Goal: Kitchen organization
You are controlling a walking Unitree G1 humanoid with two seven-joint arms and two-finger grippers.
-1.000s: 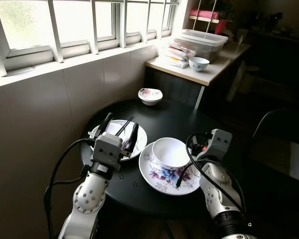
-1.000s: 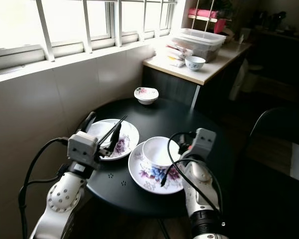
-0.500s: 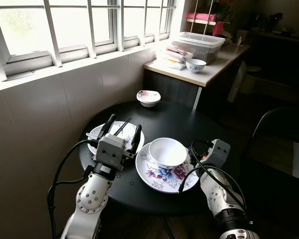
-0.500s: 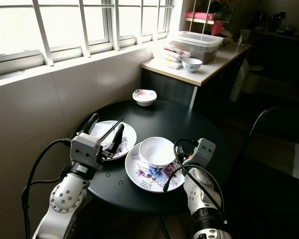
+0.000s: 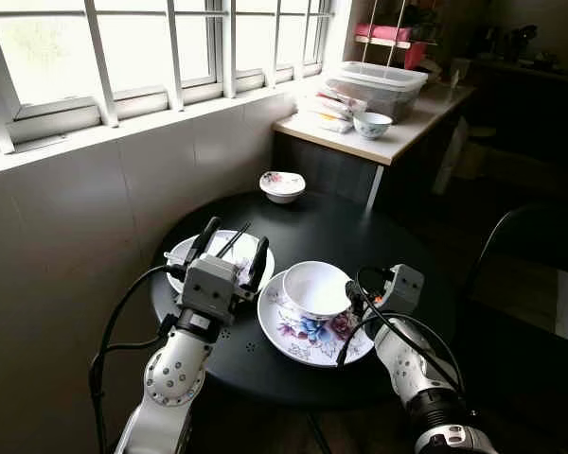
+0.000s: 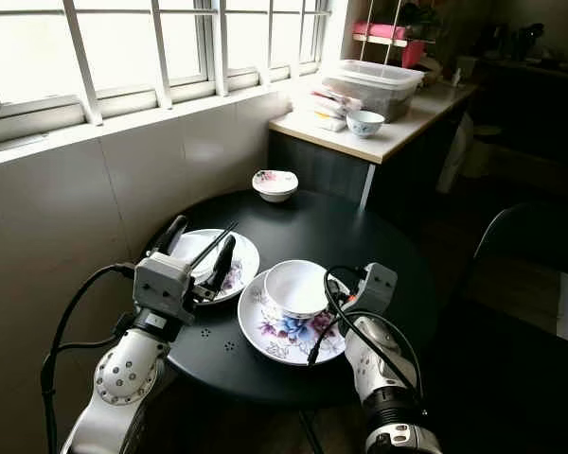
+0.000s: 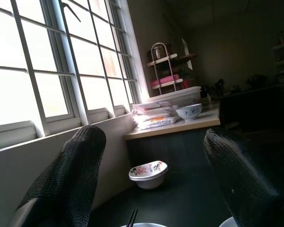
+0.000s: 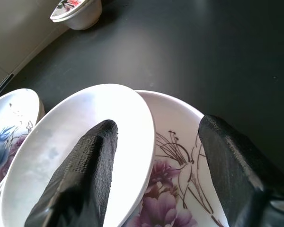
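On the round black table (image 5: 341, 222) a white bowl (image 5: 314, 287) stands on a large floral plate (image 5: 308, 333). My right gripper (image 8: 156, 127) is open at the bowl's right rim, one finger over the bowl's inside, the other over the plate. To the left lies a smaller floral plate (image 6: 246, 265) with black chopsticks (image 5: 232, 241) across it. My left gripper (image 5: 235, 236) hovers open above that plate, holding nothing. A small floral bowl (image 5: 282, 185) sits at the table's far edge.
A wooden counter (image 5: 398, 142) at the back right carries a clear plastic container (image 5: 379, 80), flat packets and a blue-patterned bowl (image 5: 372, 124). The tiled wall and window run along the left. A dark chair (image 5: 530, 246) stands to the right of the table.
My right gripper has moved in to the white bowl's rim. The left gripper stays over the left plate. The camera has shifted a little.
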